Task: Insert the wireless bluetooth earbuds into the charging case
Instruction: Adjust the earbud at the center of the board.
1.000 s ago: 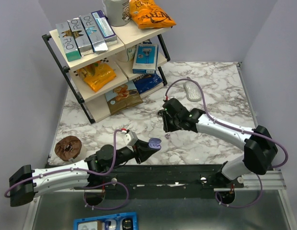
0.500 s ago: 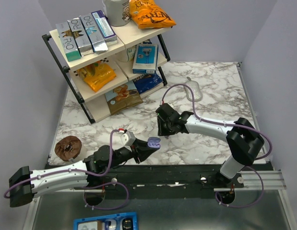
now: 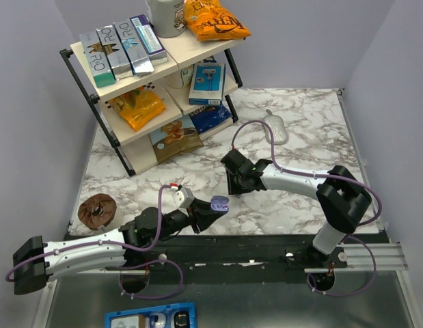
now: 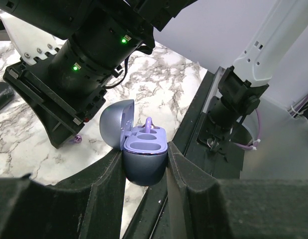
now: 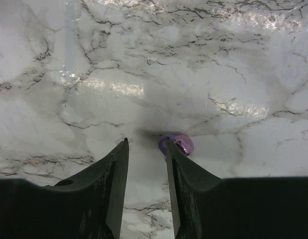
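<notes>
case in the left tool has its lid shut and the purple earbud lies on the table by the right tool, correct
Not the lid: the left wrist view shows the case in the left tool with its lid open. The purple earbud does lie on the table by the right tool.

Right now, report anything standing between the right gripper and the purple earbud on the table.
Nothing visible does. The purple earbud lies on the marble table just outside the open gap of the right gripper, beside the outer edge of one finger.
</notes>
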You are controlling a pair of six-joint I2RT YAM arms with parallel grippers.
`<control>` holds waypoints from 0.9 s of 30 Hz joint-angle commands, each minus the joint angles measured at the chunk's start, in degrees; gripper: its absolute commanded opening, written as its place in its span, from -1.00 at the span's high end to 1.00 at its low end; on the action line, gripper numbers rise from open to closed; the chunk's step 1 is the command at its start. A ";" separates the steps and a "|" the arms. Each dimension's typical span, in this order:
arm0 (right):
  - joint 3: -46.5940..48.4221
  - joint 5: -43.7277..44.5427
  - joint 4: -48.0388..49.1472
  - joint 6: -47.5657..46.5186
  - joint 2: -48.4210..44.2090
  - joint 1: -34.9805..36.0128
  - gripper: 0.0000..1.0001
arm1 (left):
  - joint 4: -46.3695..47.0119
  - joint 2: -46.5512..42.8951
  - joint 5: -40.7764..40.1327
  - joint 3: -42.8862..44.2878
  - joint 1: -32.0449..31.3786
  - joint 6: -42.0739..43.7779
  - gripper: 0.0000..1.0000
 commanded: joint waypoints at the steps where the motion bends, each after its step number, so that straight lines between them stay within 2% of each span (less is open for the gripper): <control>1: -0.71 2.47 -0.96 -0.40 1.20 0.30 0.10 | 0.33 -0.01 -1.17 -0.62 -0.42 0.14 1.00; 16: -4.22 5.54 -2.19 -1.37 -0.11 0.38 0.14 | 0.76 0.70 -1.00 -0.45 -0.51 0.14 1.00; 22: -4.75 6.07 -2.63 -1.90 -0.64 0.30 0.32 | 1.55 1.93 -0.64 -0.19 -0.59 0.14 1.00; 27: -5.19 6.60 -2.63 -2.60 -1.34 0.30 0.59 | 1.47 2.01 -0.47 -0.01 -0.51 0.22 1.00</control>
